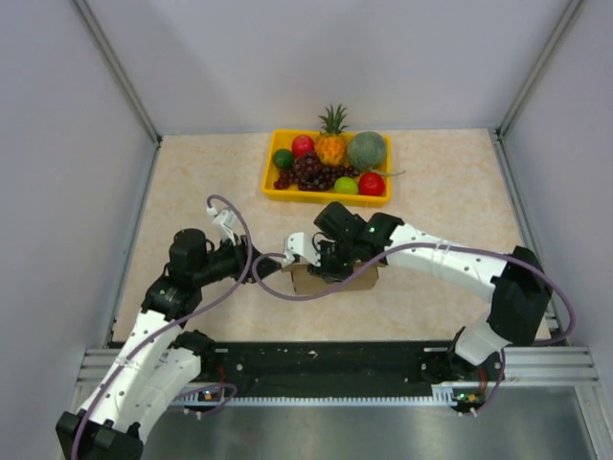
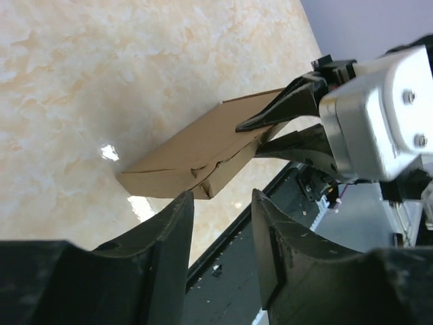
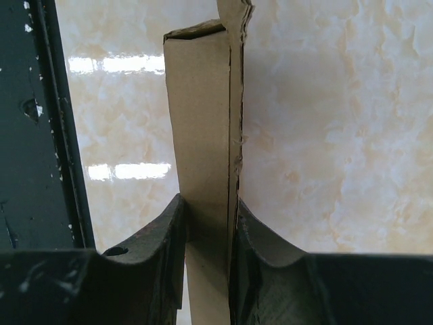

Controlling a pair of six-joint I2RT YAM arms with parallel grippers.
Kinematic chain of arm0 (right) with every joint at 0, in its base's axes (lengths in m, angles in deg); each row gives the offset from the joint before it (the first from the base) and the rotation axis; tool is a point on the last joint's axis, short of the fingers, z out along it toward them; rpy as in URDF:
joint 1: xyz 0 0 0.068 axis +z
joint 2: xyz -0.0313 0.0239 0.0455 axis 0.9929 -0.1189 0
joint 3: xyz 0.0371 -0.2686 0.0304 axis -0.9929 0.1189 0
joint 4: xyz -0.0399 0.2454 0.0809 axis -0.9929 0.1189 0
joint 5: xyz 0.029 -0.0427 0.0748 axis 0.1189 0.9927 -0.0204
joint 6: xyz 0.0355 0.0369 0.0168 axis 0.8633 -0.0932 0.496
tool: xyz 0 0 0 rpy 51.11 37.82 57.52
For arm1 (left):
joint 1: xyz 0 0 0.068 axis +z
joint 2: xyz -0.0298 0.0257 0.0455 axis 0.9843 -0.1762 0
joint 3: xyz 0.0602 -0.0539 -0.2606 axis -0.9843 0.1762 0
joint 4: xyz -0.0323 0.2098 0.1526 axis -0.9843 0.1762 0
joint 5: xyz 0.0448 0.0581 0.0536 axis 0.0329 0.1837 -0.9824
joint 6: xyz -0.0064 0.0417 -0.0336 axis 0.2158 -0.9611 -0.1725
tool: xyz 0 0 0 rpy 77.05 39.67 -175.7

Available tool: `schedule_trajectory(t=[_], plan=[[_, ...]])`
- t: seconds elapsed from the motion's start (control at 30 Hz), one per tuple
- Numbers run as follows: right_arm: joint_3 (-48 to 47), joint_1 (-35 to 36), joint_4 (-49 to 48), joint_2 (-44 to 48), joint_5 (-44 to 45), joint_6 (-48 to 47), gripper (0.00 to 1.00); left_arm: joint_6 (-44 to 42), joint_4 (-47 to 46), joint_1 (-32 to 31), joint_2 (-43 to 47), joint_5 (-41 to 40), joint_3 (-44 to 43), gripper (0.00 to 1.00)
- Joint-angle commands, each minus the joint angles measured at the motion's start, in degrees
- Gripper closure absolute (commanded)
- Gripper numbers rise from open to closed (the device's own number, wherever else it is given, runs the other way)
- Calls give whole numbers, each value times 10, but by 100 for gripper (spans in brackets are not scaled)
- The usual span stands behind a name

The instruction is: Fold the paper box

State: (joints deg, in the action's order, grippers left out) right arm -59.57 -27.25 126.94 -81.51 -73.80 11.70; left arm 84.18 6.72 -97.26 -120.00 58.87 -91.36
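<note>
The paper box (image 1: 337, 282) is a flat, folded brown carton near the middle of the table. My right gripper (image 1: 330, 264) comes in from the right and is shut on it. In the right wrist view both jaws press the box's narrow side (image 3: 203, 122) at the right gripper (image 3: 208, 206). My left gripper (image 1: 274, 266) sits at the box's left end. In the left wrist view the left gripper (image 2: 220, 196) is open with nothing between its jaws, just short of a corner of the box (image 2: 196, 152). The right gripper's black fingers (image 2: 284, 108) clamp the box partway along.
A yellow tray (image 1: 271, 179) of fruit stands at the back centre of the table. A black rail (image 1: 326, 359) runs along the near edge below the box. Grey walls close in the left, right and back sides.
</note>
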Motion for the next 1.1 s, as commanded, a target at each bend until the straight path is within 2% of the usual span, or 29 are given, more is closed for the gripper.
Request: schedule_trajectory(t=[0.0, 0.1, 0.13, 0.23, 0.33, 0.47, 0.53, 0.57, 0.6, 0.7, 0.87, 1.07], plan=[[-35, -18, 53, -36, -53, -6, 77, -13, -68, -3, 53, -21, 36, 58], [-41, -28, 53, -52, -67, -14, 76, -14, -97, -3, 82, -32, 63, 54], [-43, -34, 53, -56, -75, -18, 76, -13, -102, -3, 83, -32, 72, 47], [-47, -42, 53, -67, -90, -24, 76, -13, -123, -4, 65, -10, 74, 40], [-48, -49, 52, -78, -98, -29, 76, -25, -146, -7, 41, 12, 64, 41], [-50, -59, 53, -83, -114, -29, 76, -74, -135, -10, -6, 8, 25, 52], [-48, -62, 52, -82, -121, -29, 76, -117, -118, -12, -25, 14, -2, 49], [-47, -63, 53, -83, -124, -31, 77, -135, -103, -12, -46, 20, -13, 43], [-47, -64, 52, -82, -126, -31, 77, -170, -72, -12, -55, 23, -23, 41], [-47, -66, 53, -81, -130, -33, 77, -212, -58, -13, -81, 43, -44, 36], [-50, -69, 52, -88, -141, -35, 77, -230, -113, -24, -104, 63, -45, 41], [-51, -70, 52, -89, -141, -35, 77, -297, -69, -55, -147, 61, -75, 54]])
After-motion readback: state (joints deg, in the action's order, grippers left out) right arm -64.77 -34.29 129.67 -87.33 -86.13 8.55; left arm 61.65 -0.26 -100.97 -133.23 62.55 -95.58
